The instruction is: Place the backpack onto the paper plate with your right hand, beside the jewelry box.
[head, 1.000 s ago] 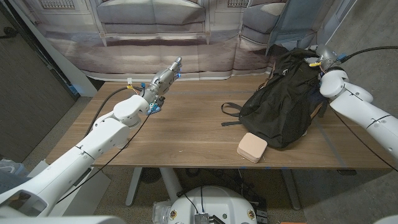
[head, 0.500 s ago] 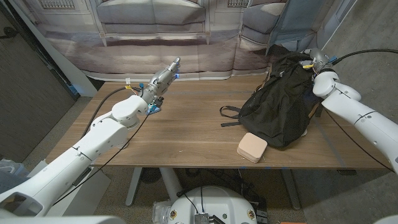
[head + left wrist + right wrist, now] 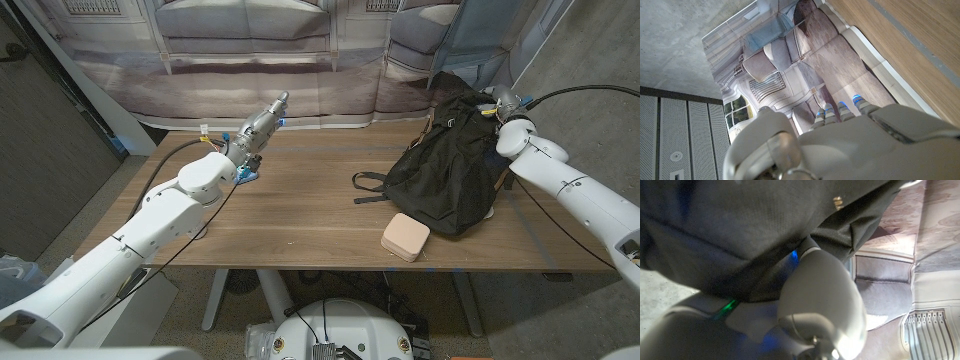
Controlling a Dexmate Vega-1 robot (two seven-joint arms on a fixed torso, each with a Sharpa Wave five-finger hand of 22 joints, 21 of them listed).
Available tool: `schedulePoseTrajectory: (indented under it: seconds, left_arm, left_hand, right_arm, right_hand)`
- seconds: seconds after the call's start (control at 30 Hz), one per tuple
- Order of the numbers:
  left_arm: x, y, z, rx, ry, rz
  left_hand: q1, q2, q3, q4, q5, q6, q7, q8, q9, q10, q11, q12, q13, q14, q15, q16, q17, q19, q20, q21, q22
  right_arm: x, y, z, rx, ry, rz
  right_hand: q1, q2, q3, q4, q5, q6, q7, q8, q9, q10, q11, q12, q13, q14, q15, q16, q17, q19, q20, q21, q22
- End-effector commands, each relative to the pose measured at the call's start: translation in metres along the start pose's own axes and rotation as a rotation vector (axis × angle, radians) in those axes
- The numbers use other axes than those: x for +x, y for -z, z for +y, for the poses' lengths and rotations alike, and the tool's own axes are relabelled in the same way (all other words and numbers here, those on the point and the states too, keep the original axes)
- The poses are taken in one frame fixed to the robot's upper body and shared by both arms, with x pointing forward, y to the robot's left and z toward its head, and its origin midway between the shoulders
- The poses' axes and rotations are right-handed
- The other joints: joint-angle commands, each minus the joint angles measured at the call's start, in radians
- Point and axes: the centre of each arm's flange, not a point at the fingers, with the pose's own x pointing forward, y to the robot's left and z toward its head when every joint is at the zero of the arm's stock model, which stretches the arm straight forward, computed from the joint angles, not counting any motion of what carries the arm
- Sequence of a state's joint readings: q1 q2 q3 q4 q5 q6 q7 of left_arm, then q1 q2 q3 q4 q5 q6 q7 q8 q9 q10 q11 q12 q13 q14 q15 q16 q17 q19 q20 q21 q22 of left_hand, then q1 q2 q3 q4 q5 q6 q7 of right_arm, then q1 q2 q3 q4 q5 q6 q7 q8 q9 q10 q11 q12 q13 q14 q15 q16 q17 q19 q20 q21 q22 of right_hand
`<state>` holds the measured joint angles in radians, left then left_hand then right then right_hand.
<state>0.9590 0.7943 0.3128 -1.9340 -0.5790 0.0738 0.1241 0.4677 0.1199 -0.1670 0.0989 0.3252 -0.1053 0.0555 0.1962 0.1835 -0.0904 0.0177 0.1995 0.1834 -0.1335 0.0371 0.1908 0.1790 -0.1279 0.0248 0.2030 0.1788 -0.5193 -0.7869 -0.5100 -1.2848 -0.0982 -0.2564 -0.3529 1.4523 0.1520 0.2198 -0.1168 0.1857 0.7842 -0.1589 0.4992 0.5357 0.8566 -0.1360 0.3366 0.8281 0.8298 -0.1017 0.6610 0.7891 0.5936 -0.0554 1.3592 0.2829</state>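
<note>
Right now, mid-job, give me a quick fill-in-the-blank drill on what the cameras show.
1. The right hand grips the top of the black ____.
2. The small box near the table's front edge is ____ in colour.
3. The left hand, holding nothing, hangs above the table's ____ edge.
4. A loose black ____ trails from the backpack toward the table's middle.

Missing words: backpack; tan; far; strap
</note>
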Motion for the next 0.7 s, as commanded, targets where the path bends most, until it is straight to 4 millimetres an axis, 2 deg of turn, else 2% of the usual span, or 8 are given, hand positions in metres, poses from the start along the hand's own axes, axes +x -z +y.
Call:
schedulePoseTrajectory:
  seconds: [0.03,0.53,0.6,0.63,0.7]
  left_arm:
    - [-0.003,0.001,0.002,0.0,-0.013,0.006]
    - [-0.001,0.008,-0.001,-0.012,-0.013,0.015]
    - [-0.001,0.008,-0.001,-0.014,-0.013,0.013]
    - [-0.001,0.008,-0.001,-0.016,-0.013,0.011]
    - [-0.001,0.007,-0.001,-0.011,-0.013,0.01]
  left_hand:
    - [0.009,0.004,-0.007,0.003,-0.003,-0.01,0.0,-0.001,0.005,-0.01,-0.001,0.002,0.004,-0.007,0.001,-0.004,0.005,-0.001,0.006,-0.002,0.003]
    - [0.01,0.005,-0.008,0.003,-0.003,-0.01,0.0,-0.001,0.005,-0.01,-0.003,0.002,0.004,-0.007,0.002,-0.003,0.005,0.0,0.006,-0.002,0.003]
    - [0.01,0.005,-0.009,0.003,-0.003,-0.011,0.0,-0.001,0.005,-0.01,-0.002,0.002,0.004,-0.006,0.002,-0.003,0.005,0.0,0.006,-0.002,0.003]
    - [0.01,0.005,-0.009,0.003,-0.003,-0.01,0.0,-0.001,0.005,-0.01,-0.002,0.002,0.004,-0.006,0.002,-0.003,0.005,0.0,0.006,-0.002,0.003]
    - [0.01,0.005,-0.009,0.003,-0.003,-0.01,0.001,-0.001,0.005,-0.01,-0.003,0.002,0.004,-0.007,0.002,-0.003,0.005,0.0,0.006,-0.002,0.003]
  right_arm:
    - [0.005,0.011,0.004,0.007,-0.005,0.038]
    - [0.008,0.015,0.013,0.007,-0.044,0.042]
    - [0.008,0.015,0.014,0.005,-0.047,0.05]
    - [0.008,0.015,0.014,0.001,-0.051,0.048]
    - [0.008,0.014,0.015,-0.005,-0.053,0.051]
  right_hand:
    - [0.004,0.01,0.009,0.001,0.003,0.0,0.001,0.002,0.001,-0.005,-0.002,-0.003,-0.002,-0.01,-0.133,-0.011,0.0,-0.008,-0.158,-0.009,-0.002]
    - [-0.012,0.014,0.021,0.01,0.002,-0.009,0.005,-0.003,-0.004,-0.017,0.007,-0.009,-0.005,-0.034,-0.134,-0.053,-0.02,-0.029,-0.155,-0.037,-0.024]
    - [-0.02,0.016,0.023,0.015,0.002,-0.012,0.006,-0.005,-0.007,-0.022,0.008,-0.011,-0.006,-0.03,-0.131,-0.065,-0.033,-0.041,-0.157,-0.046,-0.03]
    - [-0.026,0.018,0.025,0.019,0.002,-0.02,0.006,-0.009,-0.008,-0.025,0.017,-0.014,-0.009,-0.028,-0.13,-0.073,-0.042,-0.05,-0.157,-0.054,-0.035]
    - [-0.034,0.015,0.03,0.022,0.002,-0.034,0.005,-0.016,-0.012,-0.04,0.015,-0.024,-0.016,-0.031,-0.132,-0.096,-0.064,-0.061,-0.159,-0.066,-0.045]
